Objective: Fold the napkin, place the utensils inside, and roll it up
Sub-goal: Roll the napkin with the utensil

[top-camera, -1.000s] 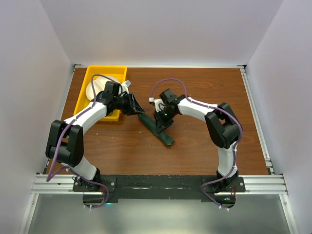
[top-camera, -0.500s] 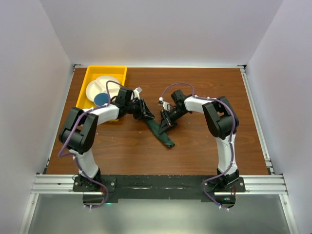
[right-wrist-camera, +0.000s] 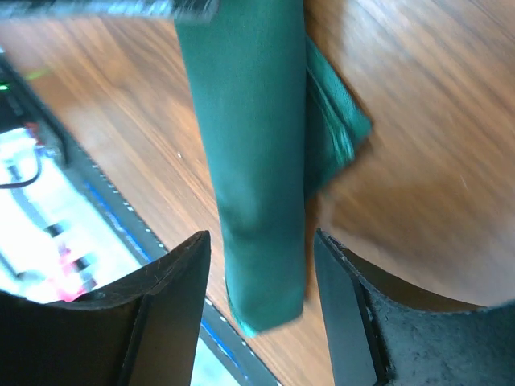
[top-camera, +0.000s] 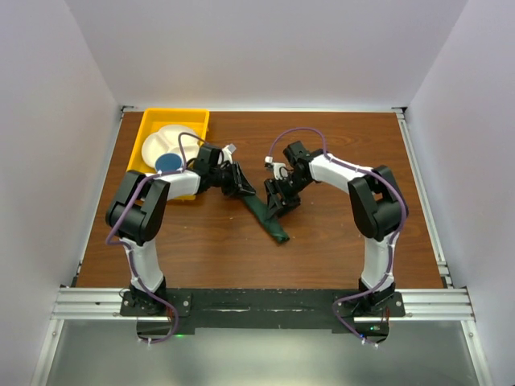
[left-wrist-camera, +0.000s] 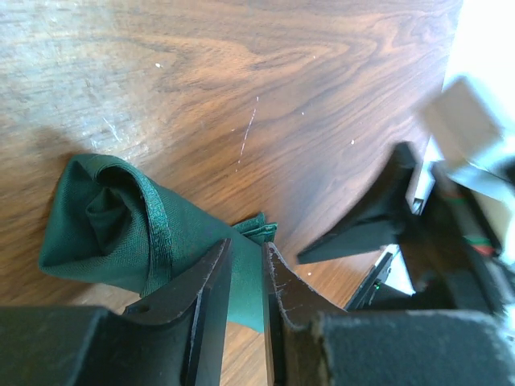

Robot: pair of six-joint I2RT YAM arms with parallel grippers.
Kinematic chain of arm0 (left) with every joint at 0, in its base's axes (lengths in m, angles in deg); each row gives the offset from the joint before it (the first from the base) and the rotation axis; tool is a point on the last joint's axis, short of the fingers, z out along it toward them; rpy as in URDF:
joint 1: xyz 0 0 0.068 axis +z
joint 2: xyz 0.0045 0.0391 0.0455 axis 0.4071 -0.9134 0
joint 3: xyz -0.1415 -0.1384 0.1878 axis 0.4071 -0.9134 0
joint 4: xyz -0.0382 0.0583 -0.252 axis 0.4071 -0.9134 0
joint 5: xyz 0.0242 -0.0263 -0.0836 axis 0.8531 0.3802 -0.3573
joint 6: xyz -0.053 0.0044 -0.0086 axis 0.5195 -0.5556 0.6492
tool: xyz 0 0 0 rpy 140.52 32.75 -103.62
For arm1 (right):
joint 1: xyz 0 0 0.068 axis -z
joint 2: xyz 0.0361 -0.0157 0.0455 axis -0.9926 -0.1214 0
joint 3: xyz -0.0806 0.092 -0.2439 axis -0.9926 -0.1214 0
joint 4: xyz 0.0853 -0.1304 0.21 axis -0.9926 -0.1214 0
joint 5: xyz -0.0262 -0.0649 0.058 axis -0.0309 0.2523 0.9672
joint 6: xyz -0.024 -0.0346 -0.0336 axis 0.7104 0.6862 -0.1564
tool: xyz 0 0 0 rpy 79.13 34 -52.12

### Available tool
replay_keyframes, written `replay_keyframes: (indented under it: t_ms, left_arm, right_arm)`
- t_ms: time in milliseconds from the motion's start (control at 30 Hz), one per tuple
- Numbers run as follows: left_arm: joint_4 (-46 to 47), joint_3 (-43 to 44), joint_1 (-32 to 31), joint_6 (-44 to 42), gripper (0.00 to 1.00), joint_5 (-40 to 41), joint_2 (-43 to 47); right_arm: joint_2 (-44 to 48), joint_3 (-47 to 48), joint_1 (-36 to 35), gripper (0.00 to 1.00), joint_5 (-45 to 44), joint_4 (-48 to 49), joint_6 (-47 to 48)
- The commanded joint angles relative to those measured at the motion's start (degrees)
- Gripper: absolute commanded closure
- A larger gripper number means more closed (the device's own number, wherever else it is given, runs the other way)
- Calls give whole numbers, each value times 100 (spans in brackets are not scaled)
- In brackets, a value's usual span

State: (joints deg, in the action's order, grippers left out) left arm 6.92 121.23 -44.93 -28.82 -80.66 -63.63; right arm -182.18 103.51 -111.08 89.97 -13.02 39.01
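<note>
The napkin (top-camera: 268, 215) lies on the wooden table as a dark green roll, slanting from upper left to lower right. Its coiled end (left-wrist-camera: 105, 213) shows in the left wrist view. My left gripper (top-camera: 241, 187) is at the roll's upper end, jaws (left-wrist-camera: 245, 245) a narrow gap apart with green cloth showing in the gap; whether they pinch it is unclear. My right gripper (top-camera: 278, 201) stands open, one finger on each side of the roll (right-wrist-camera: 257, 161) and neither touching it (right-wrist-camera: 261, 237). The utensils are hidden.
A yellow tray (top-camera: 153, 121) sits at the back left, holding a white divided plate (top-camera: 165, 138) and a blue cup (top-camera: 167, 163). Bare wood table (top-camera: 354, 145) extends right of the arms. The metal base rail (top-camera: 257, 301) runs along the near edge.
My right gripper has opened and let go of the napkin roll. The left arm has swung in toward the roll's upper end, uncovering the plate and cup. The roll shifted slightly.
</note>
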Motion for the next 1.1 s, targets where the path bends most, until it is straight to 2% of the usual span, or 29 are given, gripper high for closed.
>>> replay_keyframes:
  t_ms: [0, 200, 300, 333, 433, 500, 700, 867, 1067]
  left_arm:
    - [-132, -94, 104, -340, 73, 402, -186]
    - [-158, -95, 104, -366, 73, 376, -151]
    - [-202, -68, 104, -375, 73, 350, -134]
    - [-219, -42, 104, -410, 73, 358, -125]
    - [-640, 169, 104, -542, 73, 437, -37]
    - [-825, 405, 104, -612, 73, 446, 7]
    - [-1564, 959, 139, -753, 71, 587, 261]
    - [-2363, 1303, 385, -806, 69, 991, 656]
    - [-2601, 1154, 763, -832, 66, 851, 1219]
  right_arm:
    - [736, -389, -104, 41, -927, -359, 102]
    - [949, -1339, -297, 45, -1340, 221, -355]
    - [931, -1427, -499, 49, -1920, 265, -496]
    - [966, -1392, -604, 50, -2356, 213, -522]
    - [1221, -1103, -797, 50, -3035, -121, -452]
    - [1458, -822, -868, 46, -3546, -358, -408]
    - [1775, -320, -1272, 27, -3696, -96, -48]
    - [1468, 65, -1773, 25, -3784, 256, 321]
    - [818, 620, -2520, 23, -5092, 379, 436]
